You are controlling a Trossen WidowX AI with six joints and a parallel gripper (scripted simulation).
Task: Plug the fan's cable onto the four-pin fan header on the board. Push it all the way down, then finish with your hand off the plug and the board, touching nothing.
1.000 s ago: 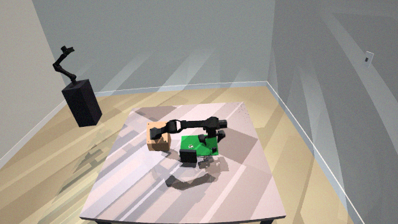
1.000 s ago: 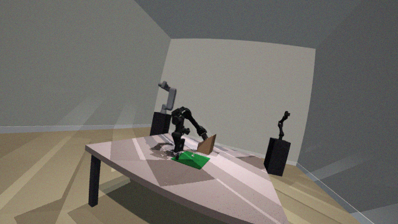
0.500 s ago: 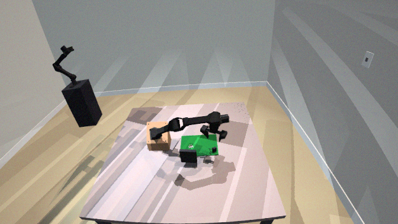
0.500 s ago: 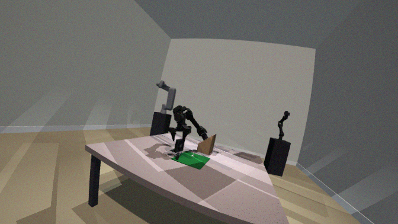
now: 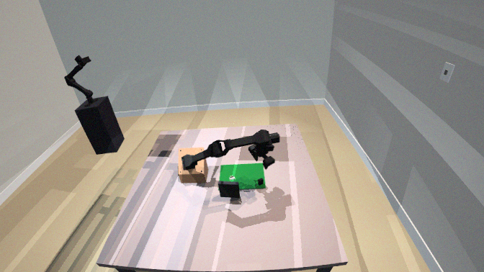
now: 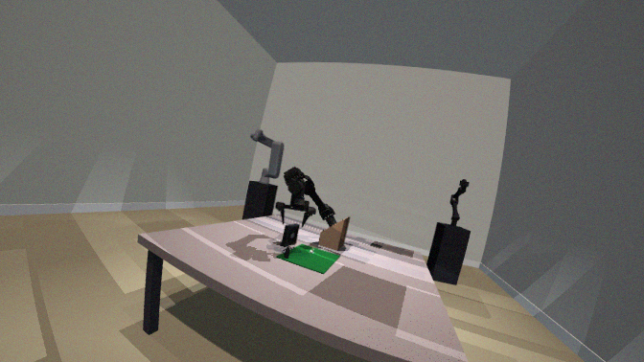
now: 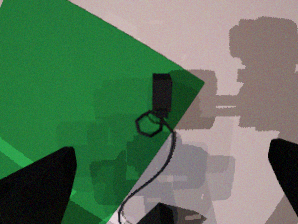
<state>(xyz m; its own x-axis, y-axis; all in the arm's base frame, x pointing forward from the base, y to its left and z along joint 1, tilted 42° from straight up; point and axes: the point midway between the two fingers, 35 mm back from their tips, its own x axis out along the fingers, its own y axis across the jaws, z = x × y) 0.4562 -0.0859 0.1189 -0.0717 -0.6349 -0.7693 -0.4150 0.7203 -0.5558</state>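
The green board [image 5: 230, 170] [image 6: 316, 260] [image 7: 50, 65] lies flat on the table. A black plug-like block [image 5: 260, 181] [image 6: 287, 252] [image 7: 161, 92] stands near one corner of the board. The thin black cable [image 7: 173, 145] leaves its lower end in the wrist view, loops and runs off over the board's edge. The four-pin header cannot be made out, so how deep the plug sits cannot be told. The black square fan [image 5: 229, 189] [image 6: 289, 235] stands upright beside the board. My gripper [image 5: 261, 159] [image 6: 293, 224] [image 7: 175, 153] is wide open and empty, above the board and apart from the plug.
A tan wooden block [image 5: 192, 177] [image 6: 335, 236] stands beside the board near my arm's base. A small white piece [image 5: 232, 177] [image 6: 311, 251] is on the board. Other arms on black pedestals [image 5: 99, 126] [image 6: 448, 254] stand away from the table. Shadows cross the board and table.
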